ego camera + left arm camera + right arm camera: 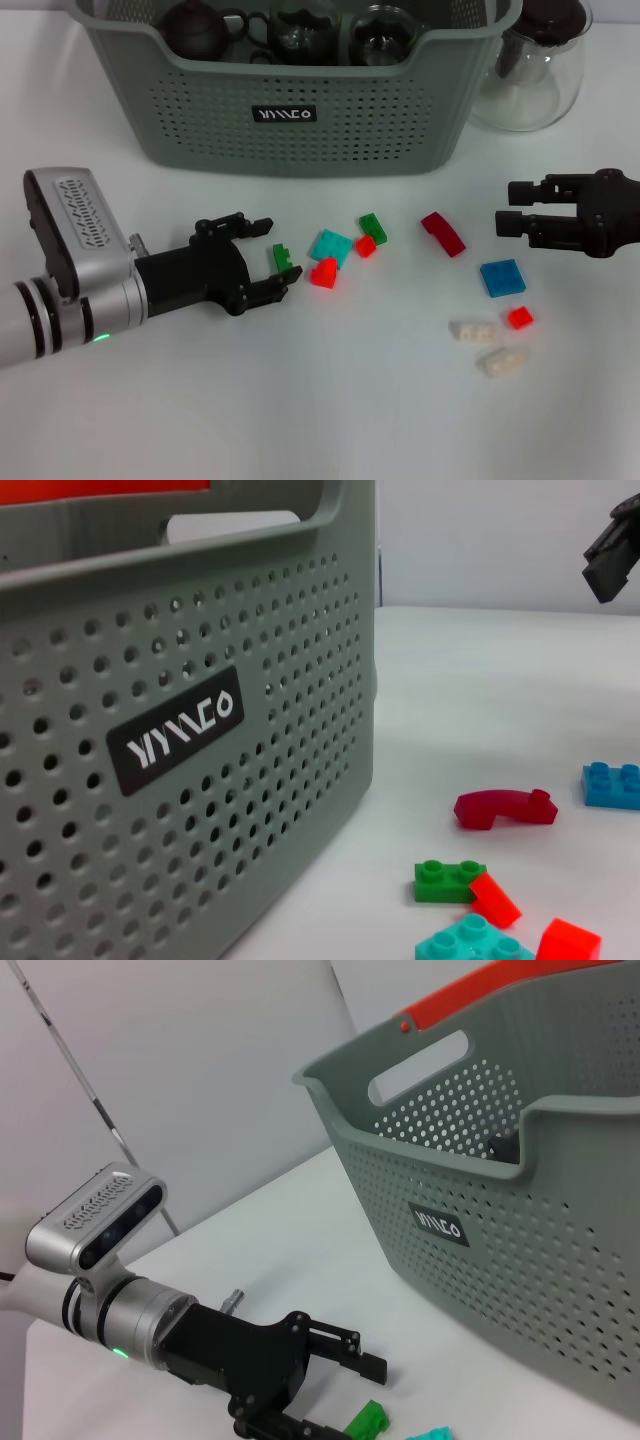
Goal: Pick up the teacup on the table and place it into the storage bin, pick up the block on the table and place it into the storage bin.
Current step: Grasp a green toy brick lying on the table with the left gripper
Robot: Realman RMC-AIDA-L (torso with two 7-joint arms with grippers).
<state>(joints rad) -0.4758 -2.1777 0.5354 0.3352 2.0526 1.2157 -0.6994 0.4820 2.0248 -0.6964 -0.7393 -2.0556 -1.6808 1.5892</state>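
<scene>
Blocks lie scattered on the tabletop (330, 400). Left hand (268, 258) is spread, a small green block (284, 259) between its fingers, whether gripped is unclear. Right hand (512, 208) hovers open, well apart. Beyond, the storage bin (300, 110) holds teapots, partly cut off.

The only writing in the pictures was on the storage bin (300, 110). A small black label (284, 114) sat on the bin's front wall, in the upper middle of the head view. It had white letters in a fancy shape. They looked a bit like "VIYYCO", but they could not be read for sure. The same label (176, 730) showed big at the left of the left wrist view, and small (440, 1227) at the right of the right wrist view. No other words, numbers or signs could be read.
</scene>
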